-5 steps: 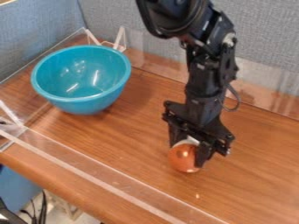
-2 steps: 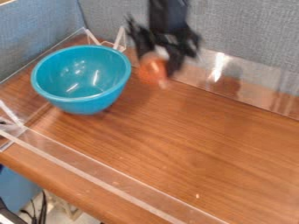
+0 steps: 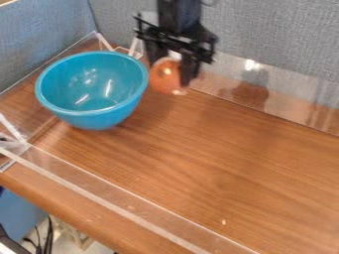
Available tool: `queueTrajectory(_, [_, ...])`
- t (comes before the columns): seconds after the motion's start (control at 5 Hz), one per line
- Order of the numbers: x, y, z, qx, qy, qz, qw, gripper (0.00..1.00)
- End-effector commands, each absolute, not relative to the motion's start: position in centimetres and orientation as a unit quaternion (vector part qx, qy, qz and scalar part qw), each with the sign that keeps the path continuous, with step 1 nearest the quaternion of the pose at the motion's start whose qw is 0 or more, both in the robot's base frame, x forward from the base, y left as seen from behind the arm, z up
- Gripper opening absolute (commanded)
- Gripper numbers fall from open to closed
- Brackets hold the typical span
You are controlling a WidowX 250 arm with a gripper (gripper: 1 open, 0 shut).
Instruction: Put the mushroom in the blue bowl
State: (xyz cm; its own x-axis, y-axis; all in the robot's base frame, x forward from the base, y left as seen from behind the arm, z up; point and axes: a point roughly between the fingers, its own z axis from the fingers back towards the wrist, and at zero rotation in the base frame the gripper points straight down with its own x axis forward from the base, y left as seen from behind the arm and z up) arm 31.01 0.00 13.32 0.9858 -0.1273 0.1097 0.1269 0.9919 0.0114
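Aloft, reddish-brown mushroom (image 3: 166, 75) (small, rounded) pinched in the narrowly parted tool (image 3: 169, 67), beside blue bowl (image 3: 90, 90).

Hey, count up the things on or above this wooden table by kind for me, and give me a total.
Bowls: 1, the blue bowl
Mushrooms: 1, the mushroom, held in the gripper above the table
Total: 2
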Motion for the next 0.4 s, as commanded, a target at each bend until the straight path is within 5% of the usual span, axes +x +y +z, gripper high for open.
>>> queueTrajectory(0.0, [31.6, -1.1, 13.2, -0.003, -0.064, -0.078, 0.995, 0.0])
queueTrajectory(0.2, [32.1, -1.6, 11.7, -0.01, -0.053, -0.091, 0.994, 0.0])
